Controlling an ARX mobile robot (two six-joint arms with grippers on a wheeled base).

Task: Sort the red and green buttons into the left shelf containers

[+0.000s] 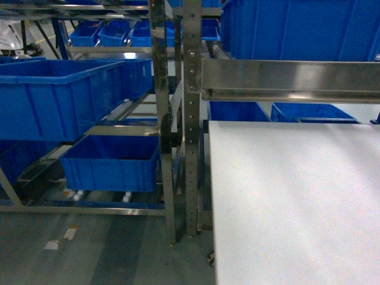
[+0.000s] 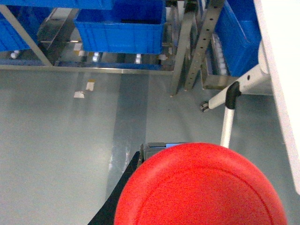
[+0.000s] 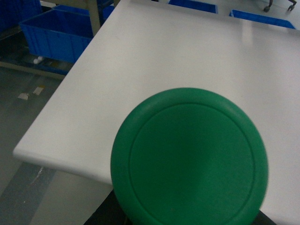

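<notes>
Left wrist view: red button (image 2: 201, 185) at 6 o'clock above floor, green button (image 3: 190, 157) over tabletop (image 3: 154, 61) in right wrist view; tool closure cannot be told; carry step, next calls for reaching bins (image 1: 65, 98) at 9 o'clock.

A glossy red button cap (image 2: 200, 186) is being shown over grey floor (image 2: 61, 140), a green cap (image 3: 189, 157) over the white desk (image 3: 159, 56), and deep blue bins (image 1: 53, 95) on steel shelving (image 1: 159, 89).
</notes>
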